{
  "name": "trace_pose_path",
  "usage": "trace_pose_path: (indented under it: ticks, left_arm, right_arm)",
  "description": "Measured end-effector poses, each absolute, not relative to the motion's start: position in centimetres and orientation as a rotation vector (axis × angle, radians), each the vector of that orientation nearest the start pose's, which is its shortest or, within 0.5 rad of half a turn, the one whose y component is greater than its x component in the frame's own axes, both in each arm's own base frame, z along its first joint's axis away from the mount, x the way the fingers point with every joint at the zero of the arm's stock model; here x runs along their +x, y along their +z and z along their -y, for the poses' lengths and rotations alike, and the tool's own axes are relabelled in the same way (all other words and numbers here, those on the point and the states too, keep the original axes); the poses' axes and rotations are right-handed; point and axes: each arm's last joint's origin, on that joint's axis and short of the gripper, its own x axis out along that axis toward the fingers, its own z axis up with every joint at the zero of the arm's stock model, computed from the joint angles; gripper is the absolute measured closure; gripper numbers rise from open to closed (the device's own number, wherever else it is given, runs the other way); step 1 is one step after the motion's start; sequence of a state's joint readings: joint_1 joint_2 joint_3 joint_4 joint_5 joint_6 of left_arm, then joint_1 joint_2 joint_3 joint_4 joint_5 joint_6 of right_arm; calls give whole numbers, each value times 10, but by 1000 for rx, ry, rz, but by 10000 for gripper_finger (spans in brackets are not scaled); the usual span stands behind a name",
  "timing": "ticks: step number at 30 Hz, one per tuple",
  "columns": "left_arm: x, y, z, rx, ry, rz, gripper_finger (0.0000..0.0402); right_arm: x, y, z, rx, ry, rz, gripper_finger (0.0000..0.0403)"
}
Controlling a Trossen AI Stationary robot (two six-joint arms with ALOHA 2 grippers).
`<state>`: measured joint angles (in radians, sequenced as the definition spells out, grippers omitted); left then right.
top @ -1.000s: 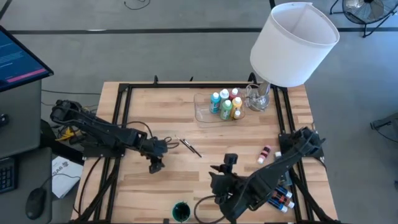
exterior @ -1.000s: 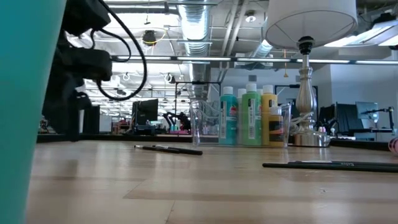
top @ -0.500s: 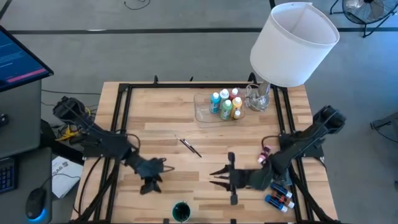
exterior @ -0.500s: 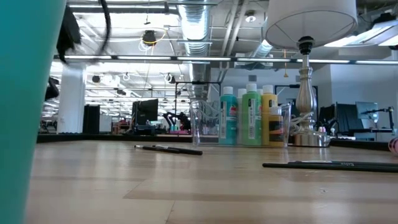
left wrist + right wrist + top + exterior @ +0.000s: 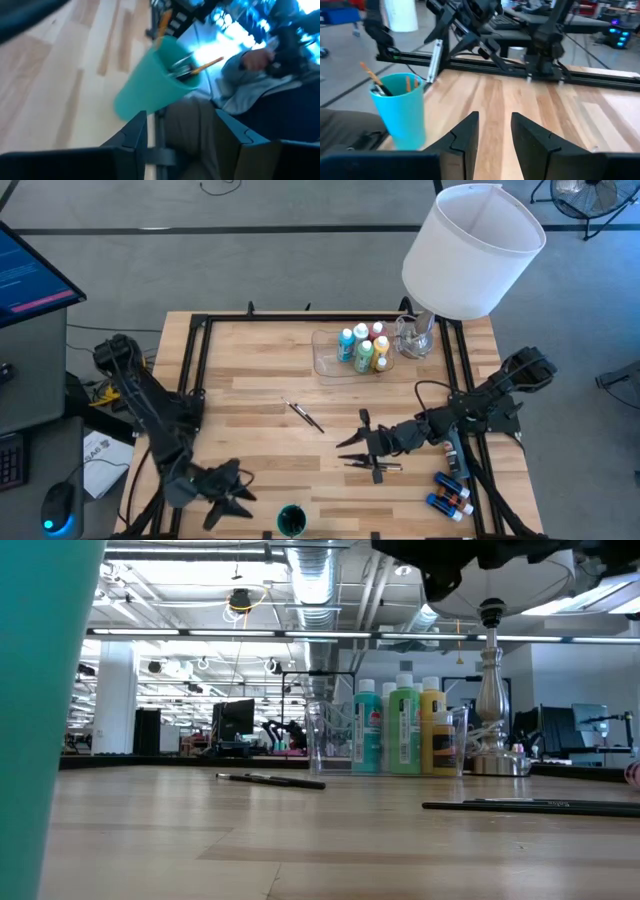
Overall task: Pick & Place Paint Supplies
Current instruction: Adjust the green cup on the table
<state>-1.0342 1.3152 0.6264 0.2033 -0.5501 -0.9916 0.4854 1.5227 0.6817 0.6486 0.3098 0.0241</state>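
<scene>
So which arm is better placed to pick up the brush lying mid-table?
Probably the right. The right gripper hovers empty just beside the brush, while the left gripper sits farther off at the near edge, next to the teal cup.

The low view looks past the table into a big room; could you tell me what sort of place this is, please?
Probably an open-plan lab or workshop office: bare ceiling ducts, rows of desks with monitors, and a wooden table with paint bottles between two robot arms.

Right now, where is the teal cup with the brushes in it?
In the high view the teal cup stands at the table's near edge, left of middle, just right of the left gripper.
</scene>
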Motion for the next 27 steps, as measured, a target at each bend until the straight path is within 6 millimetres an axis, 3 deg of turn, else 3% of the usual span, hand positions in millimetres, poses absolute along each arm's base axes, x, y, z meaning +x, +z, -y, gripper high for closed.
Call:
trace_pose_path:
  ticks: [5, 11, 14, 17, 23, 27]
  left_arm:
    - [148, 212, 253, -650, -248, -518, 287]
    - [168, 191, 295, -675, -265, -594, 288]
    - [174, 182, 308, -726, -269, -627, 289]
    - [176, 186, 314, -789, -290, -651, 293]
    - [164, 198, 331, -818, -296, -579, 309]
    - [153, 179, 348, -808, -291, -544, 313]
  right_arm:
    - [278, 209, -137, -54, 225, -149, 294]
    - [278, 210, -137, -60, 226, -137, 294]
    - [278, 211, -137, -54, 225, -133, 294]
    - [278, 211, -137, -40, 225, -128, 294]
    - [276, 216, -143, 16, 242, -87, 294]
    - [272, 220, -152, 55, 275, -41, 294]
